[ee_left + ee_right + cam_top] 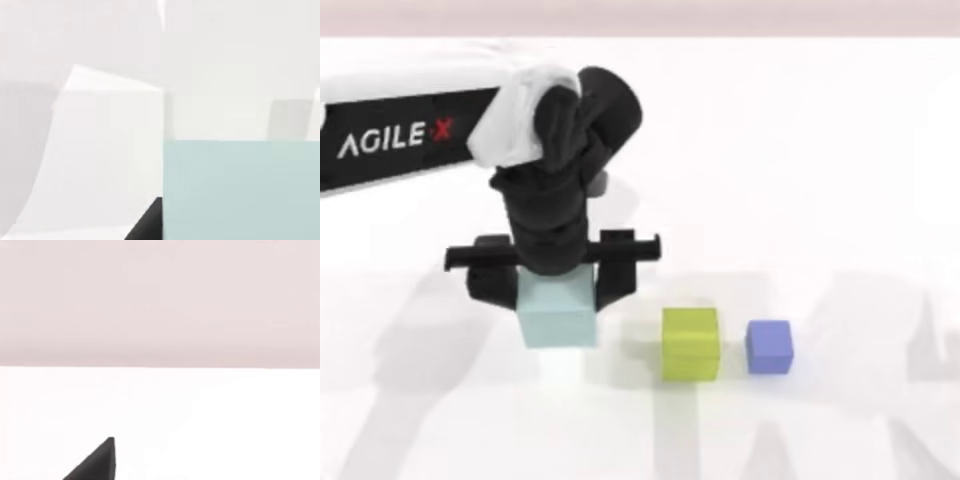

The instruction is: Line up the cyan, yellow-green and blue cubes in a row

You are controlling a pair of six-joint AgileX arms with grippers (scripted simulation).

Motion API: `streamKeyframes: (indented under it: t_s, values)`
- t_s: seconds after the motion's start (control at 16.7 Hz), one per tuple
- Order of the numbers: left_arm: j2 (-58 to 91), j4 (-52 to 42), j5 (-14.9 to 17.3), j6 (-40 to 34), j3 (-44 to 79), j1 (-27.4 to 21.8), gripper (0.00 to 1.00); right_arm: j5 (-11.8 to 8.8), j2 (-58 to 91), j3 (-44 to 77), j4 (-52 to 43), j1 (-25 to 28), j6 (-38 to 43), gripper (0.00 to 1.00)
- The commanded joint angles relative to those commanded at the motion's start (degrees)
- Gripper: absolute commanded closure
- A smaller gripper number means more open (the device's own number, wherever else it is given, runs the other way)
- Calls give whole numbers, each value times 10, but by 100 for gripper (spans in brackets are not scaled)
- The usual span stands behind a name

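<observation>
The pale cyan cube (558,312) is the leftmost of the three, and my left gripper (555,290) is shut on it from above, a dark finger against each side. In the left wrist view the cyan cube (240,190) fills the corner, with one fingertip (150,226) pressed to its edge. To its right the yellow-green cube (690,343) rests on the table, and the small blue cube (769,346) lies just beyond. The cyan cube stands slightly farther back than those two. My right arm is outside the top view; its wrist view shows one dark fingertip (102,462) over bare table.
The white table (820,180) stretches in every direction around the cubes. My left arm (400,135) reaches in from the left edge. A pale wall band (160,300) runs along the table's far edge.
</observation>
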Motion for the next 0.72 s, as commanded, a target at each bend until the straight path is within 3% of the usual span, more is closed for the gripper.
streamKeyframes:
  t_s: [0.18,0.48,0.72]
  values:
    - [14,55,0,2,-41,-4,100,0,0,0,0,0,0,0]
    - [17,64,0,3,-48,-5,100,0,0,0,0,0,0,0]
    - [17,64,0,3,-48,-5,70,0,0,0,0,0,0,0]
